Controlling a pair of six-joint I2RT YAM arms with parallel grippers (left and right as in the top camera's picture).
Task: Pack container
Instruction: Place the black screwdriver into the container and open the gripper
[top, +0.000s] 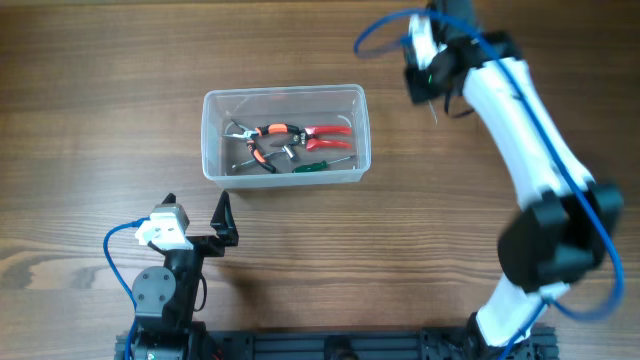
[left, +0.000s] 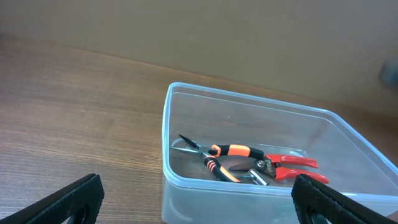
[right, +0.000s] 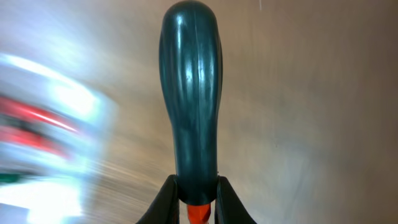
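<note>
Dark green and fluted, a handle (right: 189, 93) is gripped at its base between the fingers of the right tool (right: 198, 200), over the wooden table (top: 100, 100) and well to the right of the container (top: 285, 92). The left tool (top: 196, 210) is spread wide and empty, near the clear container, in which orange-and-black pliers (top: 270, 133), red-handled cutters (top: 328, 132) and a green screwdriver (top: 322, 166) are laid
</note>
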